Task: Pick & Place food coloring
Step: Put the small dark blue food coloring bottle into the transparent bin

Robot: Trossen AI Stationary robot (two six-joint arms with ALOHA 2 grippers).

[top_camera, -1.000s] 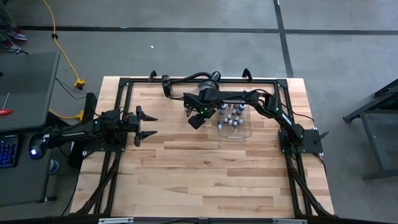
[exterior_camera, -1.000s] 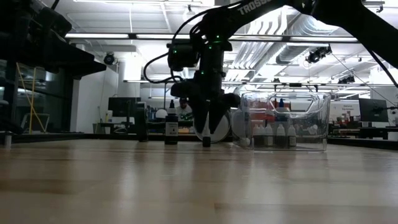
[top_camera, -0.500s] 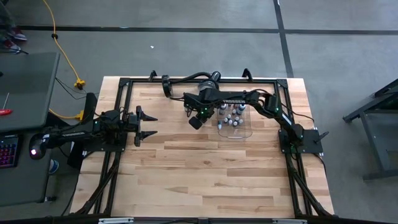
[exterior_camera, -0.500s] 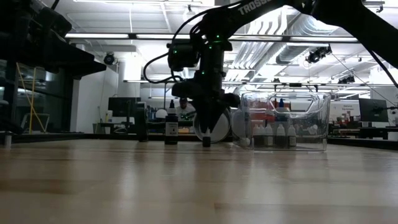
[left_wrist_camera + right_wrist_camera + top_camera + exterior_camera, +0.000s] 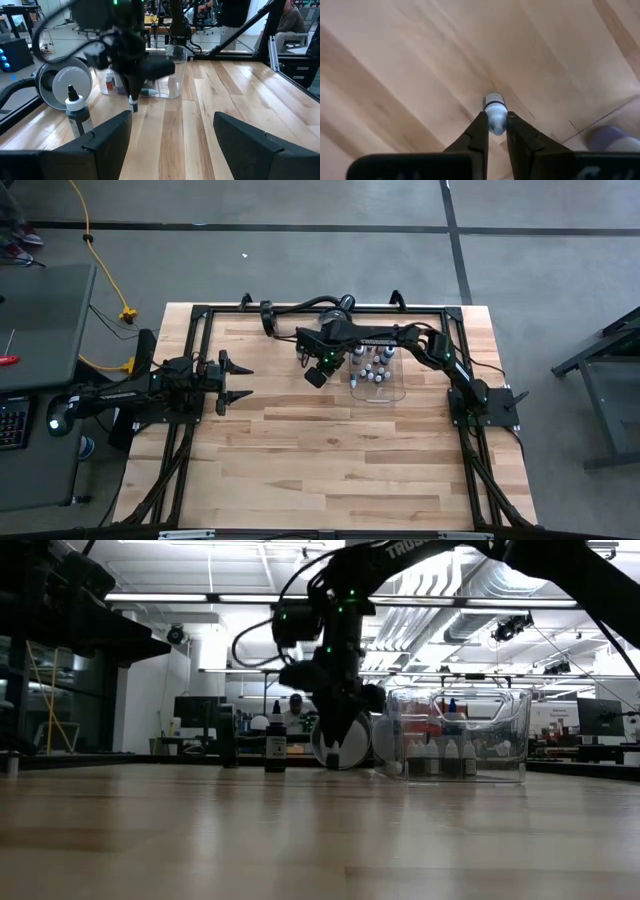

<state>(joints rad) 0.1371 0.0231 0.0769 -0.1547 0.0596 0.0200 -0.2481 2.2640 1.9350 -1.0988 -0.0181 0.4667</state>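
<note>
A tiny food coloring bottle [image 5: 494, 111] with a pale body sits between the fingers of my right gripper [image 5: 494, 131], which is shut on it left of the clear tray [image 5: 390, 392]. It also hangs below that gripper in the left wrist view [image 5: 132, 103]. Several more small bottles [image 5: 440, 753] stand upright in the tray. A taller dark bottle [image 5: 76, 114] stands on its base on the table near the lamp head [image 5: 67, 82]. My left gripper [image 5: 247, 380] waits open at the table's left side. My right gripper pinches the tiny bottle's upper part [image 5: 495, 123] between its two fingers. The fingers come from above and point down. The bottle hangs upright below the fingertips [image 5: 131, 95], its lower end [image 5: 133, 108] just above the table.
The clear tray [image 5: 500, 765] stands right of my right gripper. The round silver lamp head [image 5: 342, 748] on its black gooseneck is at the far edge behind the gripper. A black frame [image 5: 200, 310] runs round the table. Bare wood [image 5: 340, 460] lies toward the near edge.
My right gripper has shut on the tiny bottle that stood on the table, then risen a little with it. The bottle has left its spot on the wood and hangs below the fingers.
</note>
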